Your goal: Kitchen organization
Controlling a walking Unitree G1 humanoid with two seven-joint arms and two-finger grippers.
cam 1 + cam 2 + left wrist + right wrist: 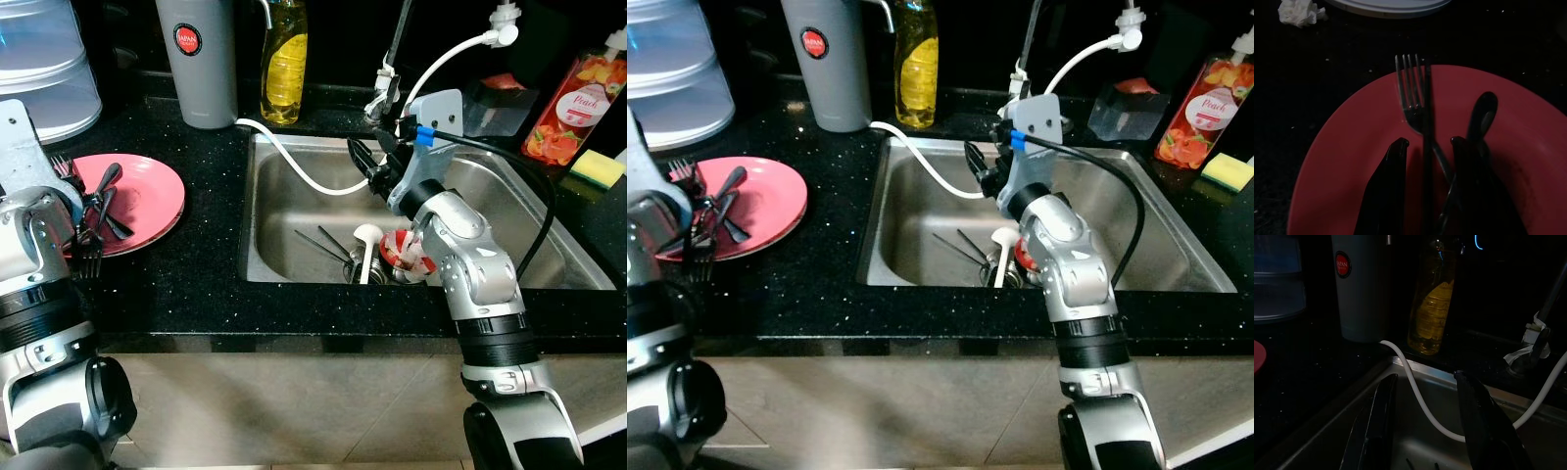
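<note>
A pink plate (147, 196) lies on the black counter left of the sink and holds a fork (1413, 98), a dark spoon (1484, 115) and other dark cutlery. My left gripper (1427, 144) hovers low over the plate, open, with a thin dark handle running between its fingers. The steel sink (294, 264) holds a white ladle (366, 240), thin dark sticks (323, 245) and a red-and-white item (407, 255) near the drain. My right gripper (1425, 382) hangs open above the sink's back left part, with nothing in it, next to a white hose (294, 162).
A grey tumbler (196, 59) and a yellow soap bottle (284, 59) stand behind the sink. A peach bottle (578, 98) and a sponge (598, 168) are at the right. A clear lidded container (44, 69) stands at the far left, with a crumpled tissue (1300, 12) near it.
</note>
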